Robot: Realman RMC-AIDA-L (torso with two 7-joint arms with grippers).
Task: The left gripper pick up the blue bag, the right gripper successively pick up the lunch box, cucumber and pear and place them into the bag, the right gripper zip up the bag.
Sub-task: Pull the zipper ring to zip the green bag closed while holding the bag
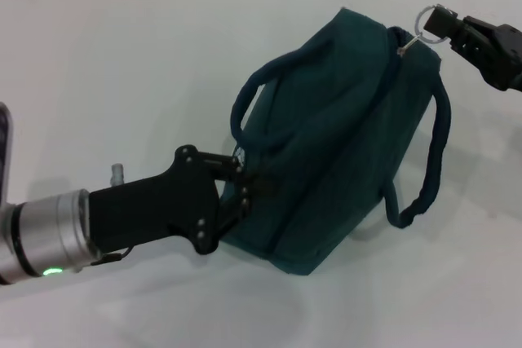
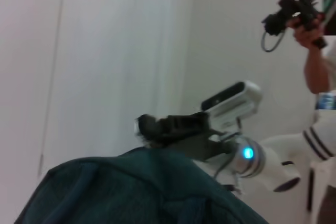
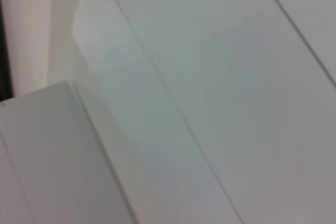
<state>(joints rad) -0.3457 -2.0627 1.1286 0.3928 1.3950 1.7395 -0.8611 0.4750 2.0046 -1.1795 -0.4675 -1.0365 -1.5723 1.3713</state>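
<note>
The blue bag [image 1: 342,144] leans on the white table in the head view, its two loop handles hanging loose. My left gripper [image 1: 249,181] comes in from the left and is shut on the bag's near edge by one handle. At the bag's far top corner, my right gripper [image 1: 440,22] is shut on the ring zipper pull [image 1: 426,19]. The zipper line along the top looks closed. In the left wrist view the bag's top [image 2: 131,187] fills the bottom, with the right gripper [image 2: 149,127] just beyond it. The lunch box, cucumber and pear are out of view.
A small silver fitting [image 1: 118,173] stands by my left arm. The white table [image 1: 122,63] spreads around the bag. A person [image 2: 317,61] stands in the background of the left wrist view. The right wrist view shows only white panels [image 3: 210,77].
</note>
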